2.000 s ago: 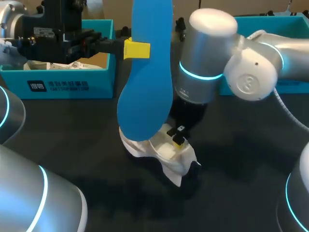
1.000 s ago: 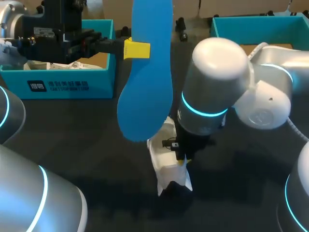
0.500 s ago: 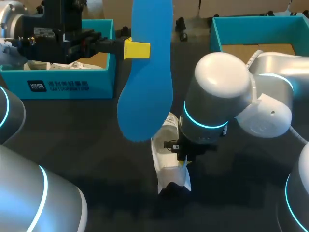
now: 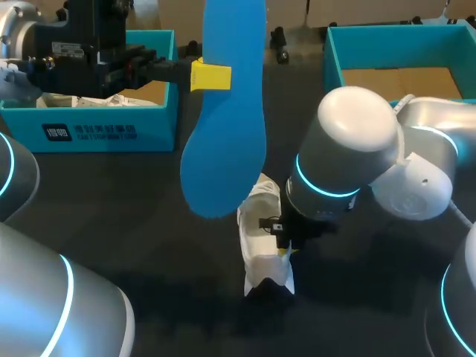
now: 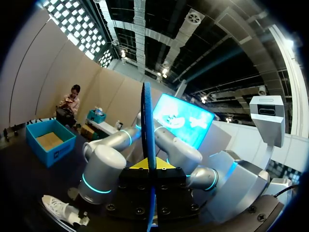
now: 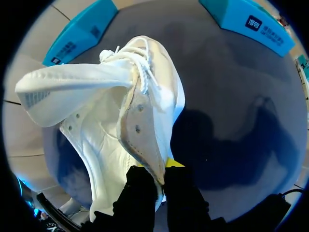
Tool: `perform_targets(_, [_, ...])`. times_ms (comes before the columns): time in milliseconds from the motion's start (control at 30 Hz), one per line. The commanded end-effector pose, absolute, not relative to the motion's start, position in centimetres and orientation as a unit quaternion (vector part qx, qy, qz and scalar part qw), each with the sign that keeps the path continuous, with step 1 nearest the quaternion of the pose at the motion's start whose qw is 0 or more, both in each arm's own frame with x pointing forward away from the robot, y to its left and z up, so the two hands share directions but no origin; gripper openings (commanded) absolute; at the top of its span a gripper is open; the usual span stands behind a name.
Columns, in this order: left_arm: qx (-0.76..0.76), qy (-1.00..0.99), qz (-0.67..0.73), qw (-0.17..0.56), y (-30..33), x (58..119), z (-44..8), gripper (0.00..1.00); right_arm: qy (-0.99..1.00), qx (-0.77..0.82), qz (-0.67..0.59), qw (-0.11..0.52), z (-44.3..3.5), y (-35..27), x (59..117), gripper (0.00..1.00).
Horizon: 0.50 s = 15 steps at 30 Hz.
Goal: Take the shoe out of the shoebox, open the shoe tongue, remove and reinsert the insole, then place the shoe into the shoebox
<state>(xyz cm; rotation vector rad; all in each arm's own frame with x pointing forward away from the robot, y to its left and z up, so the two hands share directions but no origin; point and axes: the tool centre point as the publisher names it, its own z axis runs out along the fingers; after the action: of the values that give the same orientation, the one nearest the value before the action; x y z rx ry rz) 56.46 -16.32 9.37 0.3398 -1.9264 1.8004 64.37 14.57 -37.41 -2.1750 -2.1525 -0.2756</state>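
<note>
lower middle of the frame, the white shoe [image 4: 262,238] sits on the dark bench [image 4: 134,223], the right gripper [image 4: 285,251] pinching its side wall at the collar. it looks light and floppy, so the stiffer heel seems the surer hold. above, the left gripper [image 4: 210,76] clamps the blue insole [image 4: 223,149], thin and bendy, hanging upright. the shoe stands well apart from the teal shoebox [image 4: 332,59] upper right, so there looks to be room to swing.

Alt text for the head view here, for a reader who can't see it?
The left pincer holds a blue insole upright above a dark table, while the right pincer grips the side of a white shoe beneath it. Two teal shoeboxes sit at back left and back right.
</note>
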Motion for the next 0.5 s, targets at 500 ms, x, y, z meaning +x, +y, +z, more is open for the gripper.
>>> perform_targets(500, [0.123,-0.704,0.657,0.240,-16.4,56.5,9.4,0.00,-0.702,-0.703,-0.106,0.050,-39.7,15.0,64.3,0.00])
